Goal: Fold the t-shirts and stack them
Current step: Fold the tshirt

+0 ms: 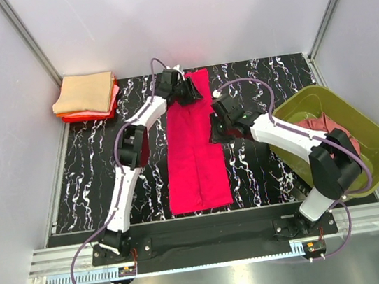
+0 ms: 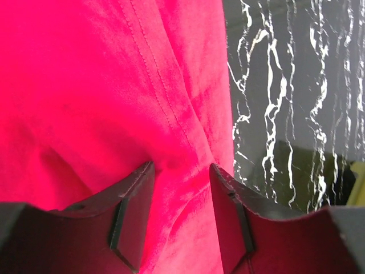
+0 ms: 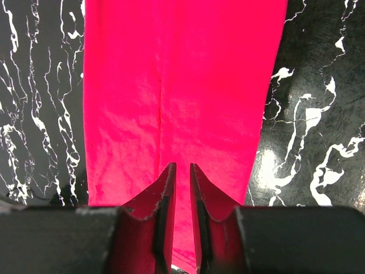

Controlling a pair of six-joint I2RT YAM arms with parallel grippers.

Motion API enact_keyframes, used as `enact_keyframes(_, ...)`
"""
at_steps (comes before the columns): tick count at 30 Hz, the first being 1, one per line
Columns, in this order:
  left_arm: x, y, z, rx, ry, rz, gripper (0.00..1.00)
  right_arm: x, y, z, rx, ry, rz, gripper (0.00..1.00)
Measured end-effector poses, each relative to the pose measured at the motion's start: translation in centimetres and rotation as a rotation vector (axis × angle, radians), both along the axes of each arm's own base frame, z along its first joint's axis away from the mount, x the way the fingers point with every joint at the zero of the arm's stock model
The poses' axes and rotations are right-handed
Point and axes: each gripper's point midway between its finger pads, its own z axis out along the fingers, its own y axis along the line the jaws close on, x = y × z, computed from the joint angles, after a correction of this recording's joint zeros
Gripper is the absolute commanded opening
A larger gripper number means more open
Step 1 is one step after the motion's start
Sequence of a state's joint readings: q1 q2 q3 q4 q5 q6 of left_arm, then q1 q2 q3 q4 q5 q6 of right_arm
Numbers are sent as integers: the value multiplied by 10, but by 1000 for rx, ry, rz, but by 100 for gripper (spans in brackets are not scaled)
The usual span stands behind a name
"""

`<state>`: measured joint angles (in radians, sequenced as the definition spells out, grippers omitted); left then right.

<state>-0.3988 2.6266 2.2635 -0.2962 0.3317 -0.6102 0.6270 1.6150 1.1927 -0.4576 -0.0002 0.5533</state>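
Observation:
A crimson-pink t-shirt (image 1: pixel 194 148) lies on the black marbled table, folded into a long strip running from far to near. My left gripper (image 1: pixel 186 90) is at its far end. In the left wrist view, the left gripper (image 2: pixel 181 171) is open with its fingers (image 2: pixel 134 211) pressed on the cloth (image 2: pixel 114 85) and a ridge of cloth between them. My right gripper (image 1: pixel 216 130) is at the strip's right edge, past the middle. In the right wrist view, the right gripper (image 3: pixel 182 168) is almost closed over the flat shirt (image 3: pixel 182 74), which does not pucker. Several folded shirts (image 1: pixel 86 95) are stacked at the back left.
An olive-green tub (image 1: pixel 356 118) stands at the right and holds a dusty rose shirt (image 1: pixel 318 126). White walls enclose the table at the back and on both sides. The right arm's links cross the table between the shirt and the tub.

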Motion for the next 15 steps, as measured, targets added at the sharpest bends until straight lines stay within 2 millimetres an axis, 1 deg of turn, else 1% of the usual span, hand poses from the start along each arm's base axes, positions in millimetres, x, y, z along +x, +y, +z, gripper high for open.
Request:
enact_keyframes(1,0,1,2,-7,-1,-6,51,0,0,2,1,-3,1,23)
enact_keyframes(3,-4,9,6,-13,16,-8,52,-1,-2,7,5,-14,4,22)
enact_keyframes(4,-6,14,8,-13,25,-6,52,-2,-3,10,11,-21,5,18)
enact_keyframes(5,-8,22,15,-16,30,0,52,-5,-4,14,15,-25,6,16)
enact_keyframes(6,-8,30,27,-21,27,6,53,-9,-5,17,23,-27,8,13)
enact_keyframes(7,-9,38,42,-27,15,13,53,-13,-7,18,34,-25,6,9)
enact_keyframes(8,-12,46,58,-31,5,19,53,-21,-11,17,41,-13,0,6)
enact_keyframes(10,-24,63,103,-47,-42,31,53,-38,-18,8,45,26,-15,5)
enact_keyframes(12,-55,81,149,-56,-94,38,53,-62,-25,-12,32,92,-36,4)
enact_keyframes(13,-76,88,169,-57,-116,34,53,-77,-25,-24,14,133,-39,4)
enact_keyframes(14,-94,91,183,-61,-138,27,52,-93,-24,-34,-5,171,-36,3)
enact_keyframes(15,-116,94,197,-66,-160,16,52,-108,-20,-43,-19,204,-22,3)
